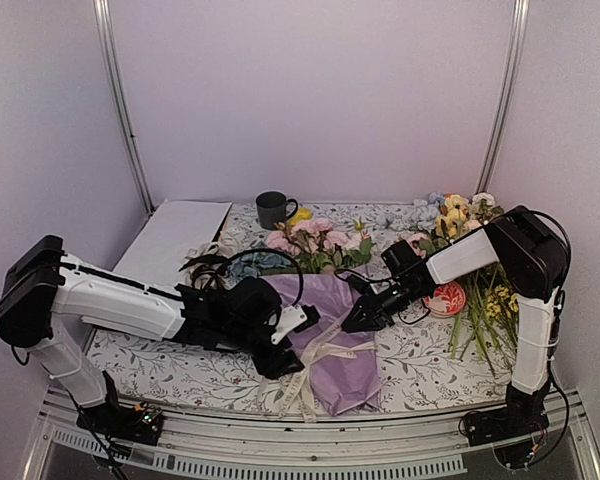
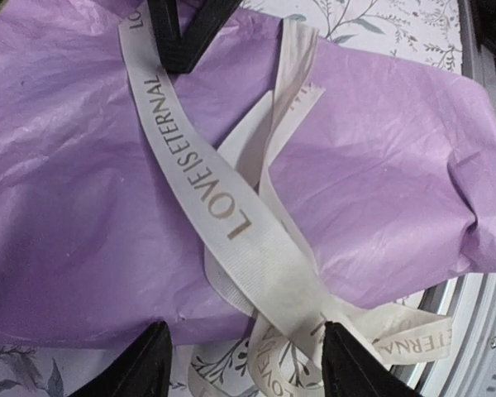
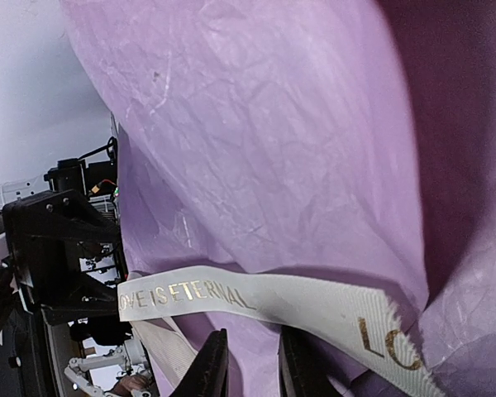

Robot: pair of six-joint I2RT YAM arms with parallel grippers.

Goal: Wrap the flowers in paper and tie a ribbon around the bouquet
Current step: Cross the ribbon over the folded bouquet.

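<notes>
We are at the tying step. The bouquet [image 1: 332, 345] lies flat on the table [image 1: 430, 365], and the flowers [image 1: 315, 240] poke out of its wide far end. The purple paper [image 2: 380, 165] is already rolled around the stems, so the wrapping looks done to us. The cream ribbon [image 2: 231, 219] goes across the middle of the bouquet. Its strands cross on top of the paper and bunch up in a loose tangle at the bouquet's left edge. We do not see a tight knot or a bow.

The left gripper [image 2: 248, 351] hangs just over the bouquet's left edge. Its jaws are spread wide with the ribbon tangle lying between them, and they hold nothing. The right gripper [image 3: 252, 339] is at the bouquet's right side, low over the paper. Its jaws are close together with a thin gap. One ribbon strand runs just past the tips, and we cannot tell if they pinch it.

We think the next move is to grab a loose ribbon end on each side of the bouquet and pull both ways to make the knot snug. That needs a neat pinch on the thin, flat ribbon only. The soft paper under it could tear or crumple if it gets pinched too.
</notes>
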